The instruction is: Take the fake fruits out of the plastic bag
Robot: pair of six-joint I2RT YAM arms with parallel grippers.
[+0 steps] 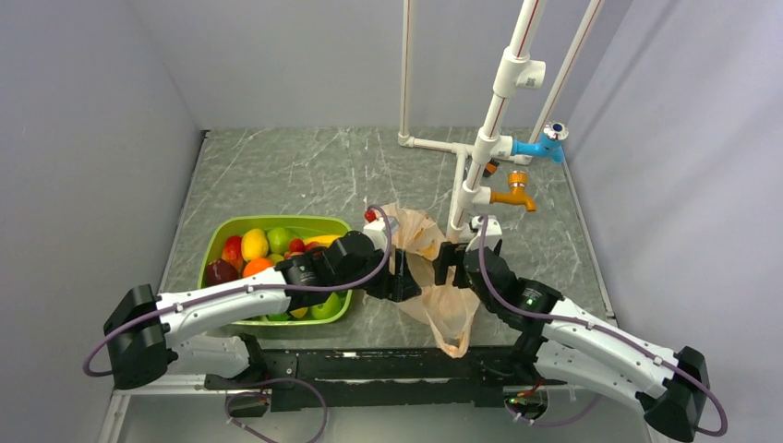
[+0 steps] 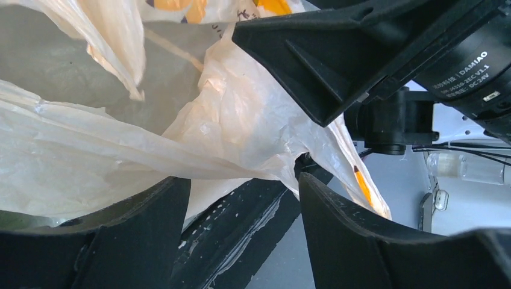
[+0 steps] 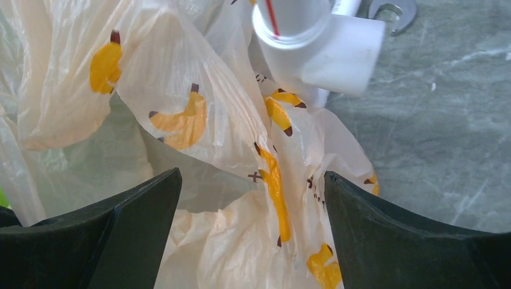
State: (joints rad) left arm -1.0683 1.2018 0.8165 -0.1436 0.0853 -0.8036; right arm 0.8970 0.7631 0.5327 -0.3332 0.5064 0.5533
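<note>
Banana prints [image 3: 181,120] on bag [image 3: 235,259], wrist-only

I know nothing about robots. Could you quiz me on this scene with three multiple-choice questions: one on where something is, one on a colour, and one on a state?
1. Seen from above, the green tub stands:
A) left of the plastic bag
B) right of it
C) on top of it

2. The upper tap on the white pipe frame is:
A) red
B) blue
C) black

3. The jaws of the right gripper are:
A) shut on a fruit
B) shut on a pipe
C) open over the bag

Answers: 1 A, the top view shows the tub to the bag's left. 2 B, it is bright blue. 3 C, its fingers stand wide apart above the bag film.
</note>
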